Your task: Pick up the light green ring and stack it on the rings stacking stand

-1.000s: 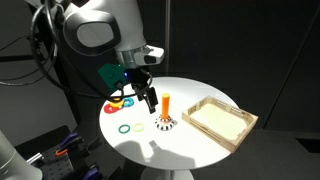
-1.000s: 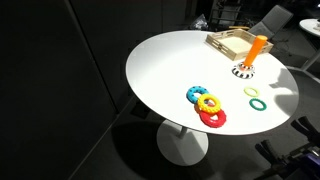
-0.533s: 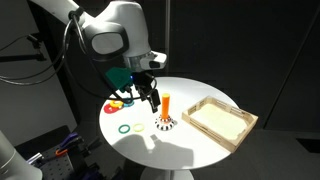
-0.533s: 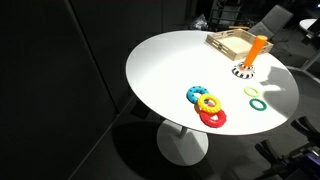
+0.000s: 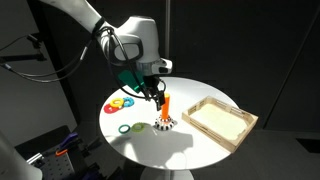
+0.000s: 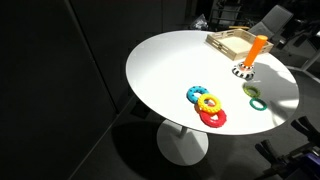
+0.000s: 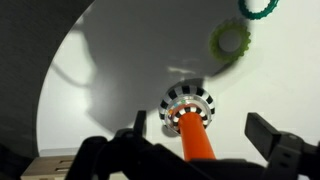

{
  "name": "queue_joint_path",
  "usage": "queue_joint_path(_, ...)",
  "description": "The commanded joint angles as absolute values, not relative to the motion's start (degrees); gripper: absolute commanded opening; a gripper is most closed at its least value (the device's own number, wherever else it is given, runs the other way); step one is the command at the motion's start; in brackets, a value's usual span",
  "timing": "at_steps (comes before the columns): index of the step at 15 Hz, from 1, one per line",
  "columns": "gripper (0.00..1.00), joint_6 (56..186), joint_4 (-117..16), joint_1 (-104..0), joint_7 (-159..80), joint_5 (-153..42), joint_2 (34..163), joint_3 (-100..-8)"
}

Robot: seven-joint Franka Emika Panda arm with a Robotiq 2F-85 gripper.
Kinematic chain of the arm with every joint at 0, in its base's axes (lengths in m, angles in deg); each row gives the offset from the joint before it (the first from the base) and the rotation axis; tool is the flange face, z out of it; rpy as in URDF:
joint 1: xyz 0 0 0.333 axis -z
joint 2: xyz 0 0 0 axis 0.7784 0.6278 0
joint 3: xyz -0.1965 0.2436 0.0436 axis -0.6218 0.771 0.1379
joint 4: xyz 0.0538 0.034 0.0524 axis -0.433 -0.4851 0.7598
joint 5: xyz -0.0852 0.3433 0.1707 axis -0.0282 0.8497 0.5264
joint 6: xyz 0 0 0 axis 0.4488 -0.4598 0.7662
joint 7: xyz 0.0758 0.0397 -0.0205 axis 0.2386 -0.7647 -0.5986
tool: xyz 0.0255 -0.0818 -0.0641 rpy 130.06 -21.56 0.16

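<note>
The light green ring lies flat on the white round table, next to the stand's base; it also shows in the other exterior view and the wrist view. The rings stacking stand is an orange peg on a black-and-white base, and shows in both exterior views. My gripper is open and empty, just above and beside the peg's top. In the wrist view the peg rises between my fingers.
A darker teal ring lies just beyond the light green one. Red, yellow and blue rings lie in a cluster at the table's side. A shallow wooden tray stands beyond the stand. The table edge is near.
The arm has moved lower and a little further towards the stand. The gripper stays open. The rings have not moved.
</note>
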State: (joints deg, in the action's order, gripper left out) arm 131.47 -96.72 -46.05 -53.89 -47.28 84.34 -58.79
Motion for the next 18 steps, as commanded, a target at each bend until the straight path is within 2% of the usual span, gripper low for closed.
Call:
queue_joint_path(1,1.0,131.0,-89.9,-45.9,-55.1,-45.6,92.6,-56.3)
queue_joint_path(5,1.0,130.3,-86.0,-45.1,-55.7,-45.6,97.2,-53.9)
queue_joint_path(6,1.0,131.4,-88.9,-45.5,-53.6,-47.3,95.3,-54.4)
queue_joint_path(18,1.0,131.3,-87.2,-45.3,-53.7,-47.2,97.1,-53.8)
